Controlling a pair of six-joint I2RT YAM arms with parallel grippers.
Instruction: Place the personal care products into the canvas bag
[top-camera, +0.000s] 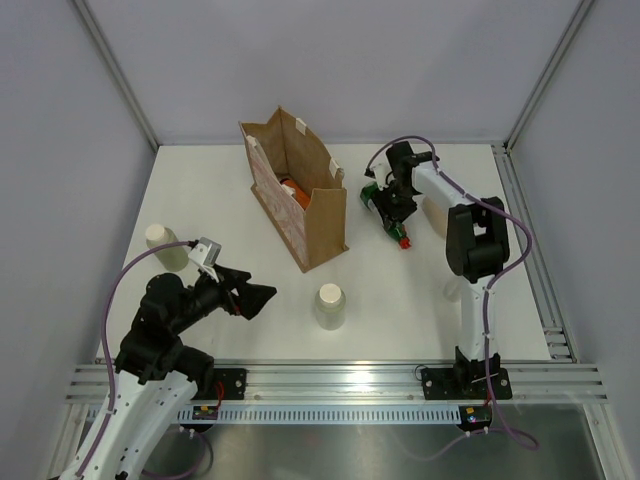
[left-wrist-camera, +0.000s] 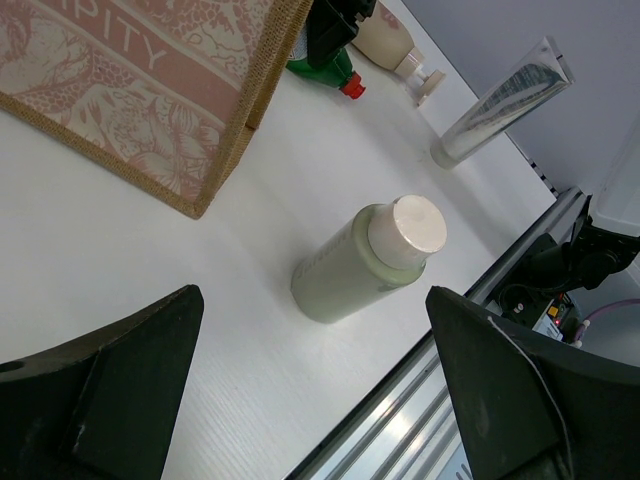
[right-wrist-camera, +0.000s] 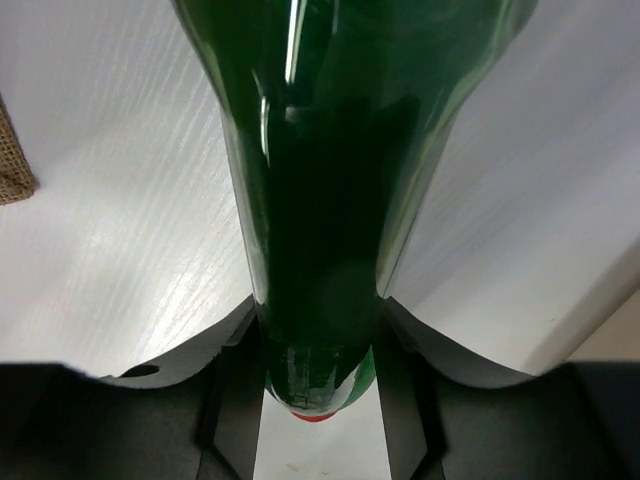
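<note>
The canvas bag (top-camera: 318, 222) stands upright at the table's middle, with an orange bottle (top-camera: 292, 189) inside it. My right gripper (top-camera: 386, 203) is half open around the green bottle with the red cap (top-camera: 397, 228), just right of the bag and low at the table; in the right wrist view the fingers (right-wrist-camera: 228, 400) stand either side of the green bottle's neck. My left gripper (top-camera: 258, 296) is open and empty, facing a cream cylinder (top-camera: 330, 305) that stands in front of the bag. In the left wrist view the cylinder (left-wrist-camera: 365, 265) lies beyond the gripper (left-wrist-camera: 310, 400).
A second cream bottle (top-camera: 163, 245) stands at the left, behind my left arm. A peach bottle (left-wrist-camera: 390, 40) lies beyond the green one, and a thin clear tube (left-wrist-camera: 500, 105) stands near the right arm's base. The aluminium rail (top-camera: 340, 378) runs along the near edge.
</note>
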